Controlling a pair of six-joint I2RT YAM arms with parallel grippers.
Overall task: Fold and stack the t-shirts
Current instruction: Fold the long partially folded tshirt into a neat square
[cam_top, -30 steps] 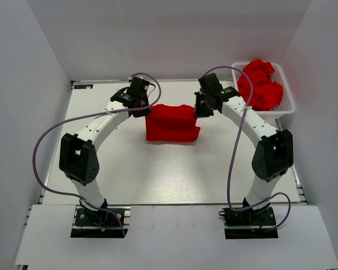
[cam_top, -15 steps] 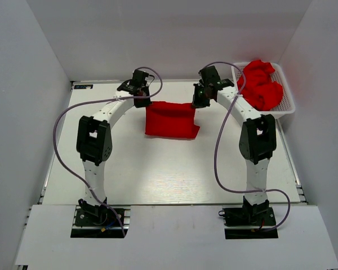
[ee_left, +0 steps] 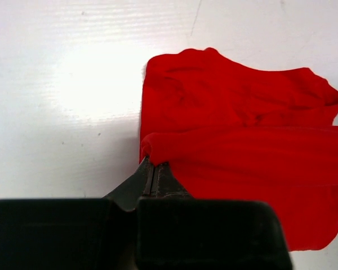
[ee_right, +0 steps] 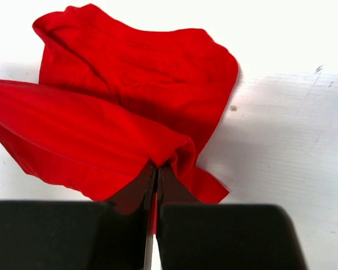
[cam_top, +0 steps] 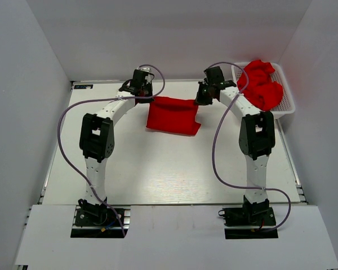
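Note:
One red t-shirt (cam_top: 173,115) lies partly folded at the far middle of the table. My left gripper (cam_top: 144,97) is shut on its far left corner, and the cloth (ee_left: 242,140) stretches away from the closed left gripper (ee_left: 154,163). My right gripper (cam_top: 203,99) is shut on the far right corner; the shirt (ee_right: 124,107) hangs from the closed right gripper (ee_right: 157,166). Both grippers hold the far edge lifted a little above the table. More red t-shirts (cam_top: 260,84) lie heaped in the basket.
A white lattice basket (cam_top: 288,101) stands at the far right against the wall. White walls enclose the table on the left, far and right sides. Both arms stretch far forward, cables looping beside them.
Both grippers have moved away toward the far wall, drawing the shirt's held edge with them. The shirt now lies flatter and further back.

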